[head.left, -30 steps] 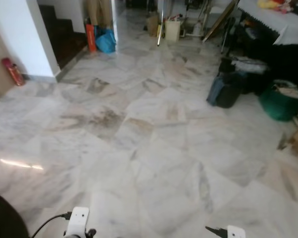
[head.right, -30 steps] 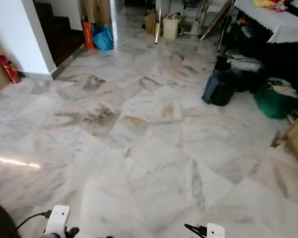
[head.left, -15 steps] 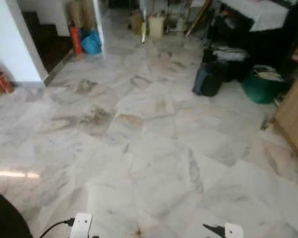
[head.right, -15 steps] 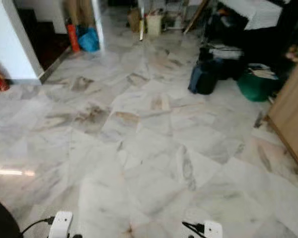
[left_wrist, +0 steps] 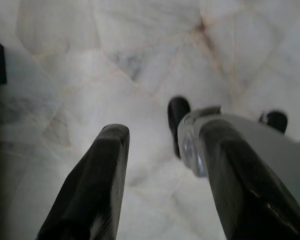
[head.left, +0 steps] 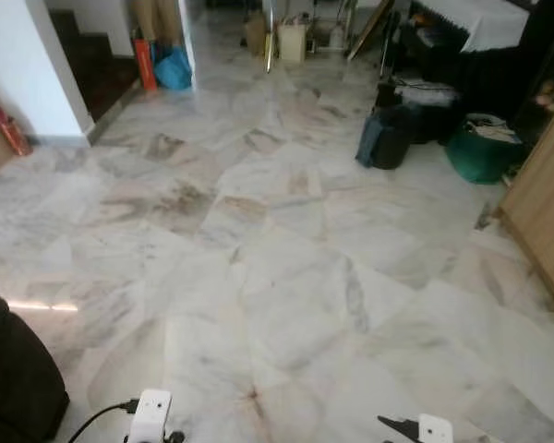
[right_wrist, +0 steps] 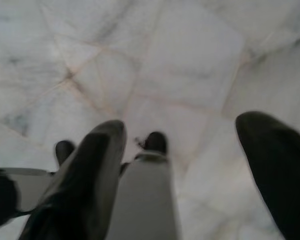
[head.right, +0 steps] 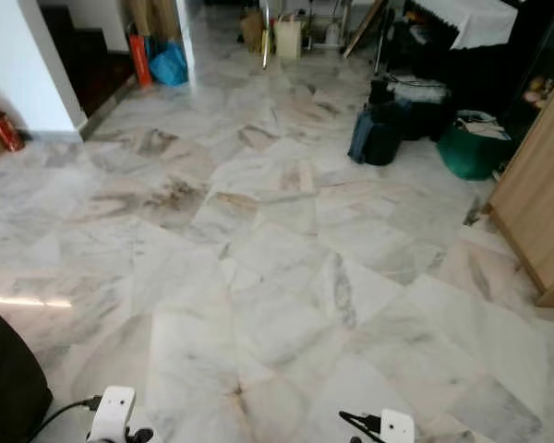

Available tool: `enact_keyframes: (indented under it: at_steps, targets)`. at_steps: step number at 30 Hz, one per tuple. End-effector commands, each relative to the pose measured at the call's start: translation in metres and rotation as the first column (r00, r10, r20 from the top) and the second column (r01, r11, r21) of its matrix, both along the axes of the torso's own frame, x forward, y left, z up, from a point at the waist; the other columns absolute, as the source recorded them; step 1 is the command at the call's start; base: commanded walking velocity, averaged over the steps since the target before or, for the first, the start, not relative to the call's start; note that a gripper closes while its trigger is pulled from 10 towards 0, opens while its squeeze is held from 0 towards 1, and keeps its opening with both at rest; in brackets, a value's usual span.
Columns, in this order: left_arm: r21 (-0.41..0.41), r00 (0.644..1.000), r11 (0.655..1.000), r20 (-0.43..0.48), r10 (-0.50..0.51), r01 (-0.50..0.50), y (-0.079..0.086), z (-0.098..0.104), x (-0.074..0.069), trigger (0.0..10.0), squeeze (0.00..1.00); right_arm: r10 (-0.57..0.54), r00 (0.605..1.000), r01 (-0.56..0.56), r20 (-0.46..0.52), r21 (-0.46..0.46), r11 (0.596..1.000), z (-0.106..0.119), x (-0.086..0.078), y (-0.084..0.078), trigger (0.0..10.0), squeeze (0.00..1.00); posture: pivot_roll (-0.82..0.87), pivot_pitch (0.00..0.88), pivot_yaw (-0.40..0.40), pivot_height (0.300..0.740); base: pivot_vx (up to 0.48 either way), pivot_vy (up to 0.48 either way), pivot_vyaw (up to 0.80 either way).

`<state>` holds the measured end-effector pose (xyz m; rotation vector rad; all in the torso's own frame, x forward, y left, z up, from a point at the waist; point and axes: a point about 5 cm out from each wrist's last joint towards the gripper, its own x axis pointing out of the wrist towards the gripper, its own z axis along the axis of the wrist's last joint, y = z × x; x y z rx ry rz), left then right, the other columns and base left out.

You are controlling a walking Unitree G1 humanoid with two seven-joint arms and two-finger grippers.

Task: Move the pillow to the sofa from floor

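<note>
No pillow can be made out on the marble floor (head.left: 277, 240) ahead. A dark rounded mass (head.left: 14, 378) sits at the lower left edge; I cannot tell what it is. My left gripper (left_wrist: 162, 131) hangs open over bare floor tiles, nothing between its black fingers (left_wrist: 97, 185). My right gripper (right_wrist: 182, 126) is also open above the floor and holds nothing. The white wrist parts of my left arm (head.left: 150, 413) and right arm (head.left: 432, 429) show at the bottom edge of the eye views.
A wooden cabinet (head.left: 545, 212) stands at the right. Beyond it are a green basket (head.left: 480, 152), a dark bag (head.left: 385, 138) and a table with a white cloth (head.left: 471, 23). A white wall corner (head.left: 37, 74), a red extinguisher (head.left: 9, 131) and a blue bag (head.left: 173, 69) are at the left.
The camera has shifted: the wooden cabinet has come into view on the right and the dark mass at the lower left looms larger. Both arms hang as before.
</note>
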<state>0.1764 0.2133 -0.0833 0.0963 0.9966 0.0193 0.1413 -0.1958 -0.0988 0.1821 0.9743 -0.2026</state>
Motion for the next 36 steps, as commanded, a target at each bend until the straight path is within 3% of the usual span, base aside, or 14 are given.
enact_keyframes:
  at_steps: [1,36]
  targets:
    - [-0.001,1.000,1.000,0.003,0.000,0.000,-0.0001,0.0012,0.0029,10.0,0.00,0.004,1.000,-0.005,-0.019,-0.010,1.000,-0.0014,-0.0046,-0.0030,10.0,0.00,0.05,0.007,-0.034,0.740,-0.289,0.000,0.00]
    - [-0.004,1.000,1.000,-0.002,0.009,-0.009,-0.0014,0.0004,0.0017,10.0,0.00,0.022,0.999,-0.022,-0.029,-0.014,1.000,-0.0016,-0.0070,-0.0070,10.0,0.00,0.06,0.030,-0.049,0.740,-0.290,0.000,0.00]
